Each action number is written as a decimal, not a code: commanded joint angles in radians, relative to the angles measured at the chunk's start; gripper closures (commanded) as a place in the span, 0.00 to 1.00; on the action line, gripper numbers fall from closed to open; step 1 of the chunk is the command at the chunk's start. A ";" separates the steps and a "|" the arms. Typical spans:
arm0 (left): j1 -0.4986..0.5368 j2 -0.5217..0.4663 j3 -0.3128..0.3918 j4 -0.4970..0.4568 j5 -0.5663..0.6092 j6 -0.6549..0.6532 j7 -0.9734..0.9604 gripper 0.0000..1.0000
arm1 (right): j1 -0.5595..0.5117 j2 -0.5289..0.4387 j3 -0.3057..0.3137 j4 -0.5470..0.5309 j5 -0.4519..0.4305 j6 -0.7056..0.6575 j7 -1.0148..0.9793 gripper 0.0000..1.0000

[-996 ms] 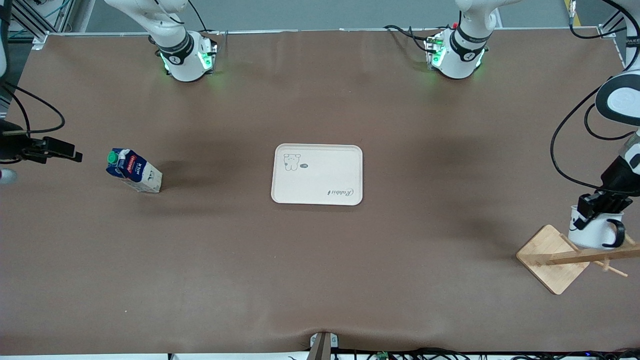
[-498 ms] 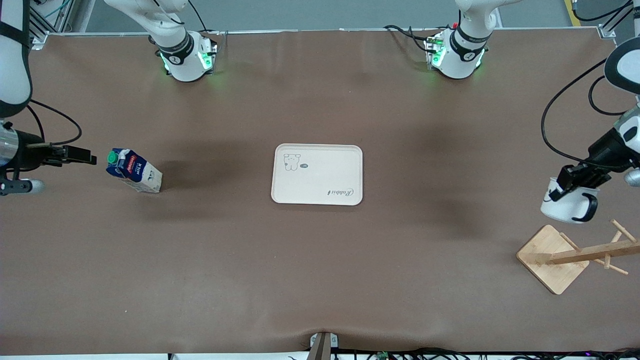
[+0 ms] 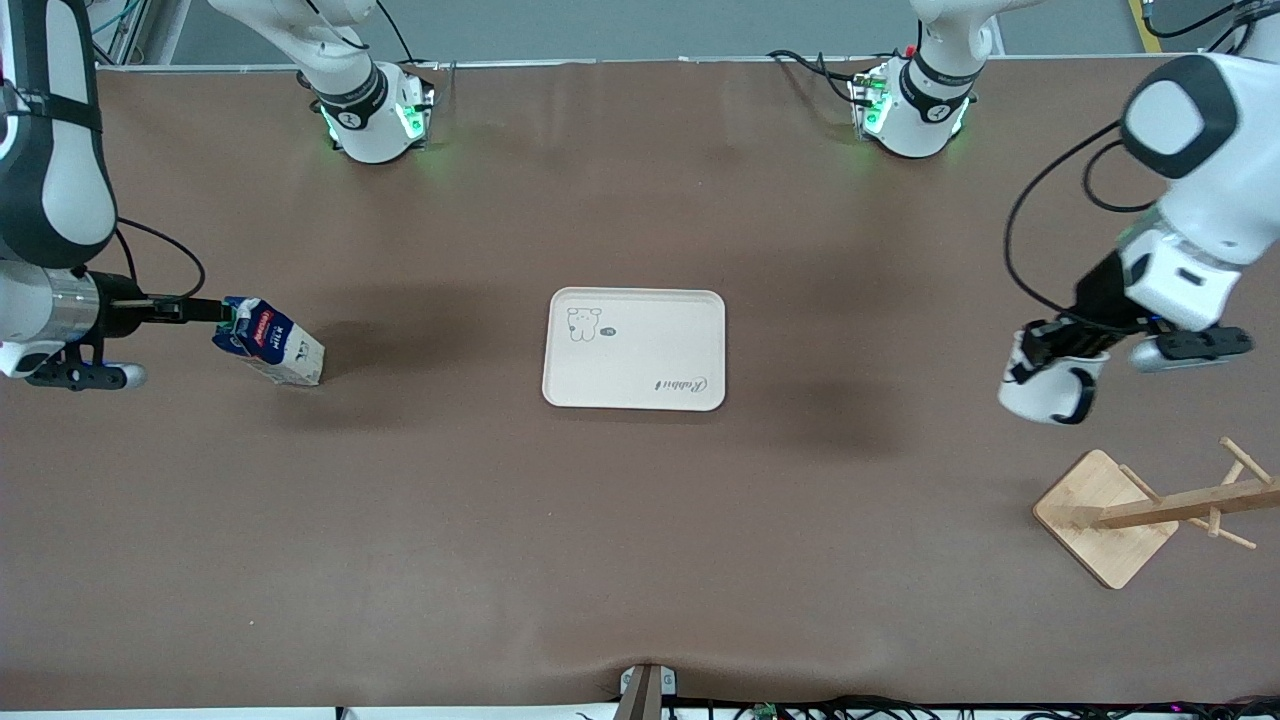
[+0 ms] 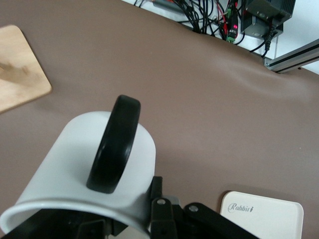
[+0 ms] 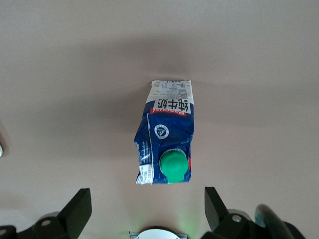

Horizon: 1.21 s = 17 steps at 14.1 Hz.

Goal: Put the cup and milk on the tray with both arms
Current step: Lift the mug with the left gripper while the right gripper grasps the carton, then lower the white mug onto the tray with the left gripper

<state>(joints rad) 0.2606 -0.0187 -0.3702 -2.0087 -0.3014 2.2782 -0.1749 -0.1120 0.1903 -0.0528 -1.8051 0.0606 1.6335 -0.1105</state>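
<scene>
Brown table (image 3: 640, 540), wooden rack (image 3: 1120, 515), grey floor, cables along edge

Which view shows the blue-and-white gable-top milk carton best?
The right wrist view: the blue-and-white gable-top milk carton fills the centre, green cap and label plain, between the open right tool. The front view shows it small; the left wrist view misses it.

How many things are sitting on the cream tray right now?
0. The flat cream-white rectangular tray is bare. The white mug with black handle hangs in the left claw over the table; the blue-and-white milk carton stands toward the right arm's end, right claw at its top.
</scene>
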 commanded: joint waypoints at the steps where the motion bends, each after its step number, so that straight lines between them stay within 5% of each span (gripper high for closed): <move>1: 0.005 0.051 -0.082 0.042 0.034 -0.003 -0.092 1.00 | 0.003 -0.057 0.004 -0.146 -0.016 0.147 0.017 0.00; 4: -0.047 0.106 -0.131 0.060 0.083 0.001 -0.216 1.00 | 0.006 -0.084 0.005 -0.226 -0.022 0.215 0.015 0.00; 13: -0.388 0.397 -0.131 0.212 0.383 0.001 -0.816 1.00 | 0.017 -0.118 0.005 -0.330 -0.113 0.331 0.015 0.00; 15: -0.441 0.454 -0.130 0.244 0.390 0.001 -0.897 1.00 | 0.015 -0.126 0.005 -0.367 -0.111 0.394 0.017 0.12; 17: -0.481 0.508 -0.130 0.274 0.390 0.001 -0.943 1.00 | 0.015 -0.137 0.005 -0.399 -0.111 0.443 0.018 0.38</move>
<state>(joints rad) -0.1874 0.4265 -0.5022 -1.7980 0.0620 2.2866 -1.0628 -0.0926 0.1013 -0.0510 -2.1432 -0.0266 2.0340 -0.1102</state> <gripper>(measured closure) 0.921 0.150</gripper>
